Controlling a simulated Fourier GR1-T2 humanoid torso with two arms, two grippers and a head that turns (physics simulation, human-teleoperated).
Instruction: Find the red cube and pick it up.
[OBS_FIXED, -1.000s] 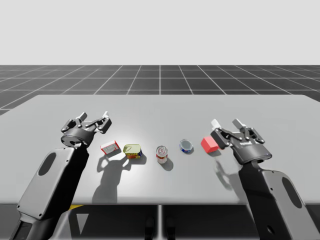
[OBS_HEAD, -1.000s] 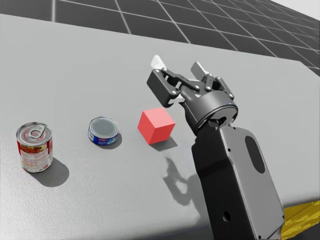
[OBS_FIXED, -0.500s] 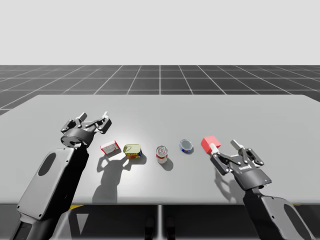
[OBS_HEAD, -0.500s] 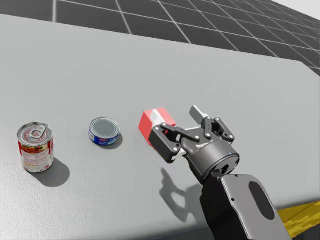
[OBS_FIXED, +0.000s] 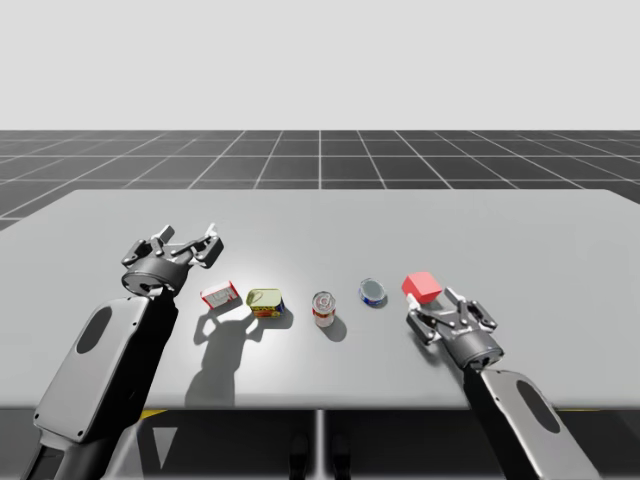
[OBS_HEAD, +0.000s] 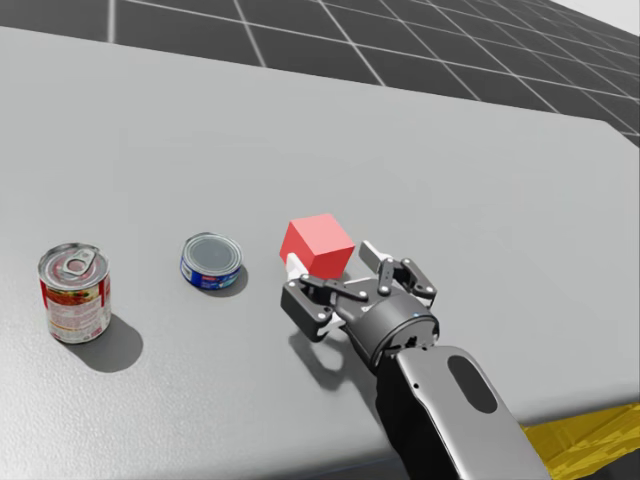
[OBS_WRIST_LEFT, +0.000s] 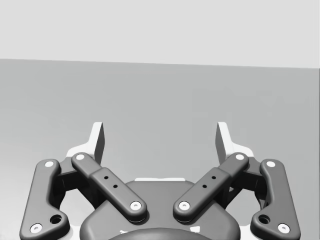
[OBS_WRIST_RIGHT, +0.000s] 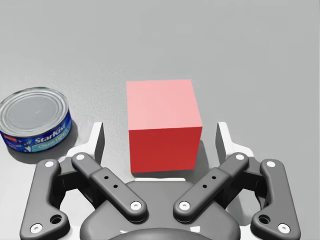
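Observation:
The red cube (OBS_FIXED: 421, 288) (OBS_HEAD: 317, 245) (OBS_WRIST_RIGHT: 162, 125) rests on the grey table (OBS_FIXED: 320, 215), right of the middle. My right gripper (OBS_FIXED: 443, 312) (OBS_HEAD: 332, 260) (OBS_WRIST_RIGHT: 160, 136) lies low on the table at the cube's near side. It is open, and the cube sits between its two fingers with a gap on each side. Its white fingertips (OBS_WRIST_RIGHT: 98, 136) reach about level with the cube's near face. My left gripper (OBS_FIXED: 186, 243) (OBS_WRIST_LEFT: 160, 137) hovers open over the table's left part, holding nothing.
A flat blue tin (OBS_FIXED: 372, 291) (OBS_HEAD: 210, 261) (OBS_WRIST_RIGHT: 35, 117) lies close to the left of the cube. Further left stand a red-labelled can (OBS_FIXED: 324, 308) (OBS_HEAD: 73, 292), a yellow-green tin (OBS_FIXED: 264, 300) and a red and white box (OBS_FIXED: 220, 296). The table's front edge is near my right forearm.
My right gripper dropped from beside the cube, swung round to its near side and slid forward, bringing the cube between its open fingers. The left arm stayed still.

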